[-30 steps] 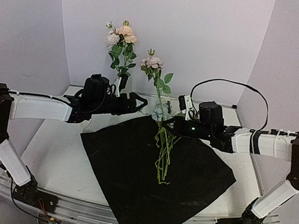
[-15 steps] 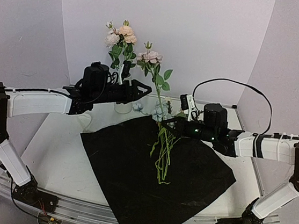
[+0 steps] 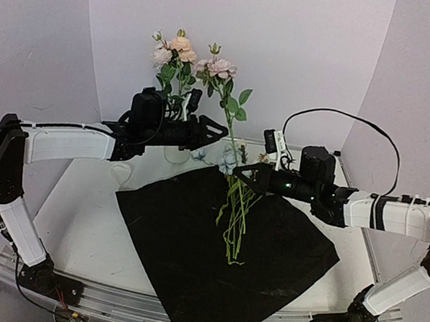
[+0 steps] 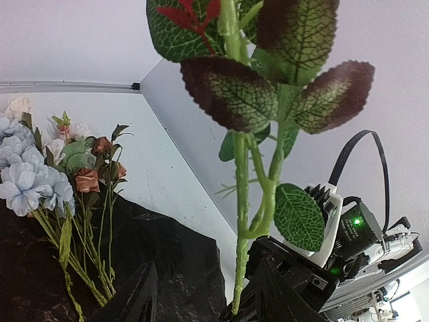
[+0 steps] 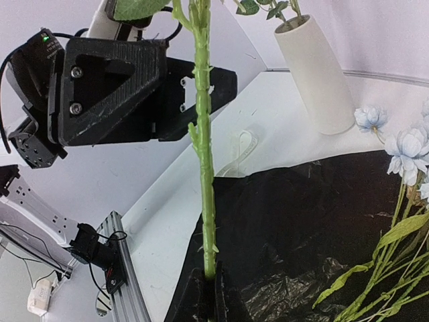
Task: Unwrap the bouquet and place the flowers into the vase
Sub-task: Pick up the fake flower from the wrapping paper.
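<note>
My right gripper [image 3: 238, 174] [image 5: 209, 285] is shut on the bottom of a pink flower's green stem [image 5: 203, 154] and holds it upright, with the bloom [image 3: 219, 67] high above the table. My left gripper [image 3: 220, 128] [image 4: 201, 295] is open around that stem [image 4: 240, 201] higher up; the stem lies close to one finger and well clear of the other. The white vase [image 5: 315, 74] stands at the back, mostly hidden behind the left gripper in the top view, with peach and white flowers [image 3: 175, 49] in it. More flowers [image 3: 234, 210] lie on the black wrapping sheet [image 3: 189, 251].
The black sheet covers the table's middle and reaches the front edge. A cream ribbon [image 5: 242, 151] lies on the white table beside the sheet's left corner. Walls close in at the back and both sides.
My left gripper has moved right until its fingers stand either side of the held stem, and its jaws have narrowed. The right gripper has shifted the flower slightly up and left.
</note>
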